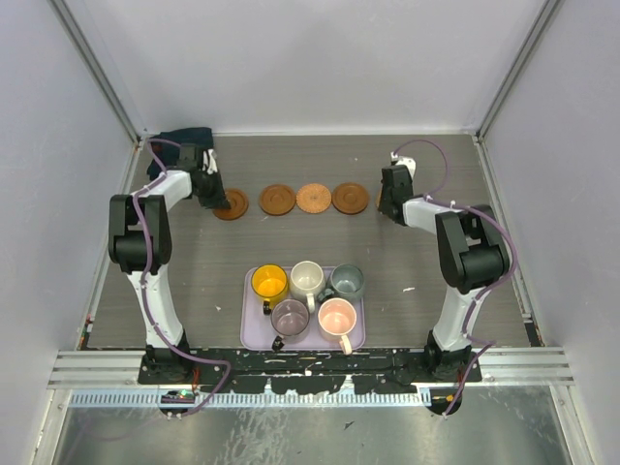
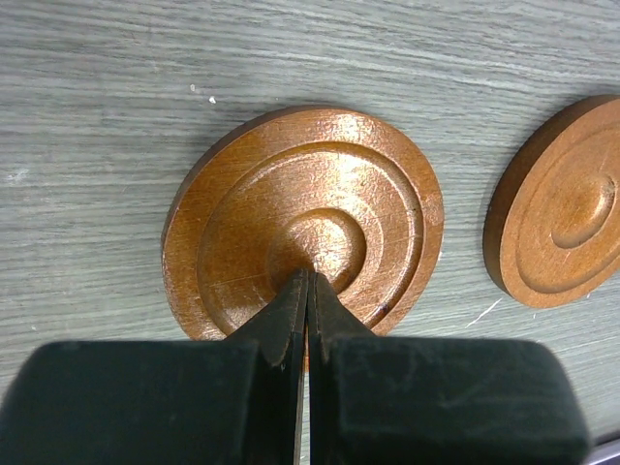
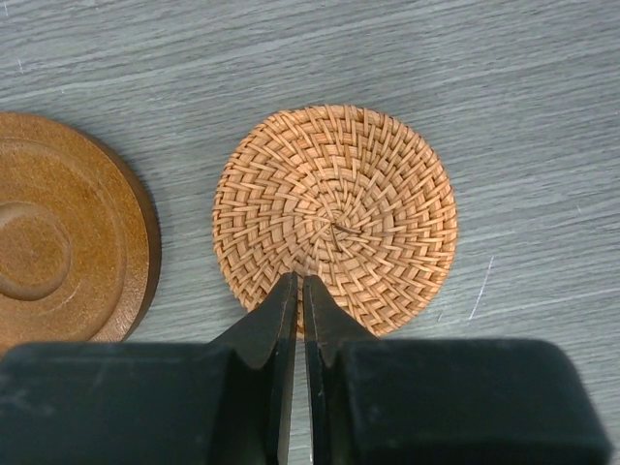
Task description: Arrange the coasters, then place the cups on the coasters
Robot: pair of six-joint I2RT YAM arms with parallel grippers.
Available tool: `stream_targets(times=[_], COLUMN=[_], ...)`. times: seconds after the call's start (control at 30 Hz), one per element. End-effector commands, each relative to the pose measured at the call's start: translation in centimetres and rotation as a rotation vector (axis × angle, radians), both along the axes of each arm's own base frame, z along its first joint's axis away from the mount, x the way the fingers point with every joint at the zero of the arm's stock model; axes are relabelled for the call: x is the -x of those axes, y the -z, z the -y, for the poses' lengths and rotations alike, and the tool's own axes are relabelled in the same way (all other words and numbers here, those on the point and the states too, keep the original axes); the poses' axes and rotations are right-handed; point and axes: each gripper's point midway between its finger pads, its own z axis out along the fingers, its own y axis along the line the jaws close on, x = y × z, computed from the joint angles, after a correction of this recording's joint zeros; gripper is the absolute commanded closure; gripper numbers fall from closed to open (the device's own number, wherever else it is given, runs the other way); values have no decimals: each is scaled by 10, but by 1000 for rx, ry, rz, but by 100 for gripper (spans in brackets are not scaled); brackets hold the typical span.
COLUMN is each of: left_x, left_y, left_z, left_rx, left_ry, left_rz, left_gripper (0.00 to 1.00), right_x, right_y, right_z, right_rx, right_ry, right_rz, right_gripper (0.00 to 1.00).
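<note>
Coasters [image 1: 314, 198] lie in a row of five across the far table [image 1: 213, 262], at 12 o'clock from the lavender tray [image 1: 254, 334]. Left gripper [image 2: 308, 276]: fingers pressed together, holding nothing, tips over the centre of the ringed coaster [image 2: 320, 184] at the row's left end. A neighbouring coaster [image 2: 562, 213] lies apart at its 3 o'clock. Right gripper [image 3: 298, 281]: fingers all but together, holding nothing, tips over the near edge of the woven coaster [image 3: 334, 194] at the right end. Contact with either disc cannot be confirmed. Cups [image 1: 307, 278], five in number, stand grouped on the tray.
</note>
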Motion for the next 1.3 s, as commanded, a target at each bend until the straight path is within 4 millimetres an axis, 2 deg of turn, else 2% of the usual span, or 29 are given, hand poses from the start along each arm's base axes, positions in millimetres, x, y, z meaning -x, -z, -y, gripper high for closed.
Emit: stream_targets(times=[0.0,0.07,0.17,0.3,0.67,0.87,1.0,1.13,1.27], left_x=[12,4,-5,-13,-26,-28,-24,-19,-15], left_y=[12,9,5,-5,-40,-71,-87,-94,-92], left_z=[-9,-3,3,9,26,38,61,85,110], left_rx=[-4,30,63,99,175,180,196,195,207], left_ry=[-17,-10,1,14,70,116,178,237,288], left_rz=[-42,-13,7,45,176,297,349,368,364], left_gripper=[100,99,90,83,80,79,79,79,79], right_x=[-16,-17,-16,-16,-12,-25,-34,-38,-36], right_y=[-14,-12,-8,-5,-10,-39,-68,-87,-92], right_z=[-5,-7,-9,-12,-15,-13,-16,-19,-25], right_rx=[-32,-43,-56,-66,-91,-68,-78,-92,-114], right_ry=[8,4,-2,-12,-11,-19,-27,-41,-68], right_rz=[42,33,20,10,13,75,139,177,184], right_gripper=[87,87,87,87,88,88,87,87,87])
